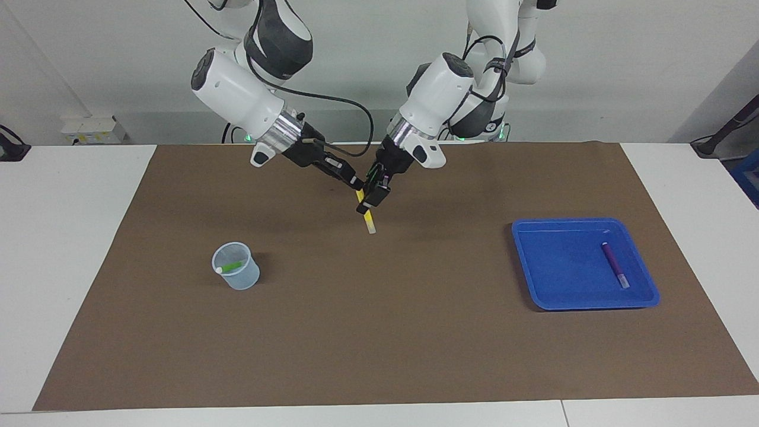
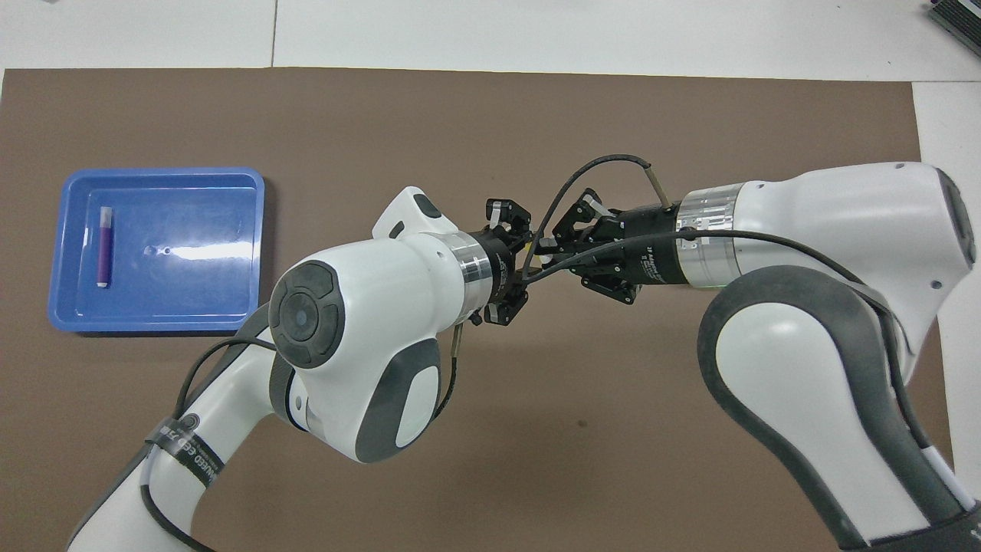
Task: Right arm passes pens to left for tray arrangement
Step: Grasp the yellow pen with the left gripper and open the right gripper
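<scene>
My right gripper is shut on the upper end of the yellow pen, which hangs tilted in the air over the middle of the mat, whitish end down. My left gripper is at the same pen just below the right one, over the same spot. In the overhead view the two grippers, right and left, meet tip to tip and hide the pen. The purple pen lies in the blue tray. The green pen lies in a small translucent cup.
A brown mat covers the table. The cup stands toward the right arm's end and the tray toward the left arm's end, both farther from the robots than the grippers.
</scene>
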`<move>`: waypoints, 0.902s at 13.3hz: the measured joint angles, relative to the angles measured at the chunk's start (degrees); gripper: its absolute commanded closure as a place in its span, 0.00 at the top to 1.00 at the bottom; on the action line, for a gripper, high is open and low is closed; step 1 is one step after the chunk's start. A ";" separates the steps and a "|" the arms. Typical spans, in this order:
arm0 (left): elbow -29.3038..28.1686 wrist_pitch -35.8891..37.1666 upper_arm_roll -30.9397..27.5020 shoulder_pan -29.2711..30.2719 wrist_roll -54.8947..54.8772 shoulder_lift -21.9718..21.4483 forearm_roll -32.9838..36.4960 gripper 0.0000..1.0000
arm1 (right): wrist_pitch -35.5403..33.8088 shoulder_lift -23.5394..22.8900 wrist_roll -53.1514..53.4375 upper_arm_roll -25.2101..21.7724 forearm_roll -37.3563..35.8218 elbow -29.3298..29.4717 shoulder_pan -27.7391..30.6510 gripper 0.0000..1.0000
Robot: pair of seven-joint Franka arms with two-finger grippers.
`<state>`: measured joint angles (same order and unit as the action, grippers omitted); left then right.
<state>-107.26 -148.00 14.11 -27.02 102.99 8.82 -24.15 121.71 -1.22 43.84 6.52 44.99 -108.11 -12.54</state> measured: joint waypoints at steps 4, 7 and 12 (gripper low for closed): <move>0.04 -0.38 -0.16 -0.05 1.22 0.01 0.01 0.00 | 0.12 0.05 0.00 -0.10 -0.03 -0.13 -0.01 0.00; 0.04 -0.39 -0.17 -0.08 1.22 0.01 0.01 0.00 | 0.12 0.05 0.00 -0.11 -0.03 -0.14 -0.01 0.11; 0.05 -0.26 0.01 -0.50 1.60 0.01 0.01 0.00 | 0.83 0.05 -0.05 -0.11 -0.02 -0.05 -0.02 1.00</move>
<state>-107.21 -148.27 14.12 -27.52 104.59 8.83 -24.14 122.54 -1.17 43.80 6.42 44.97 -108.16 -12.56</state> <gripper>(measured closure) 0.815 0.533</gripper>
